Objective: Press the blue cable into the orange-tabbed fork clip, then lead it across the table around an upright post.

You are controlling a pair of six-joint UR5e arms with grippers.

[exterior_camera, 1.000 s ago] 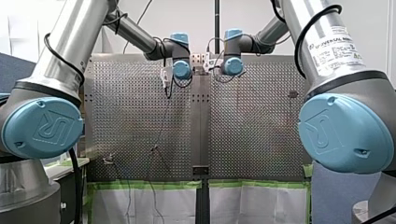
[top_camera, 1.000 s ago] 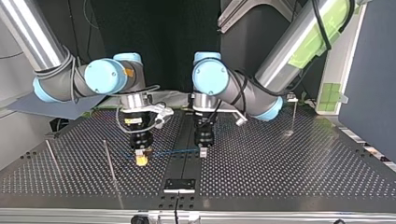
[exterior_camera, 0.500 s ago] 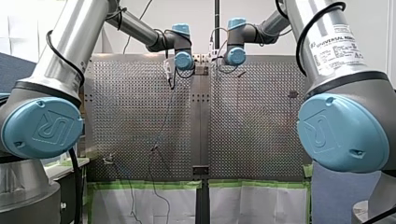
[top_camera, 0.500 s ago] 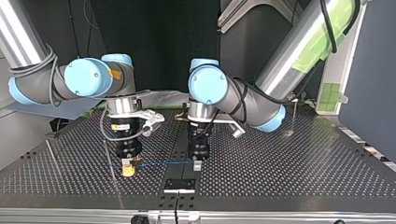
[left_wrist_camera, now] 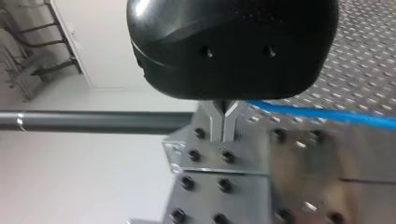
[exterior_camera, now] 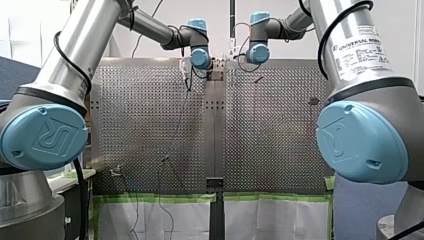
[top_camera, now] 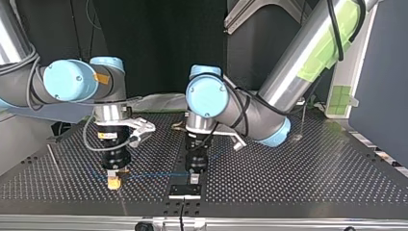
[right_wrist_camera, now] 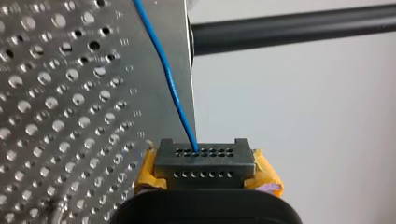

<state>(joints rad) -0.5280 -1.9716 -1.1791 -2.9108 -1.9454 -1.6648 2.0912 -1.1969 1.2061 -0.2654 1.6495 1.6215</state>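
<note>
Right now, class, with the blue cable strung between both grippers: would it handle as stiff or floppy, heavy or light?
Probably floppy: the blue cable is thin and bows slightly ahead of my right gripper. It likely runs straight only because my left gripper holds it too. Seemingly light: the span between them barely sags.

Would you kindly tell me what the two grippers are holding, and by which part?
Both hold the thin blue cable: my right gripper pinches one spot and my left gripper another, with a straight stretch between them.
</note>
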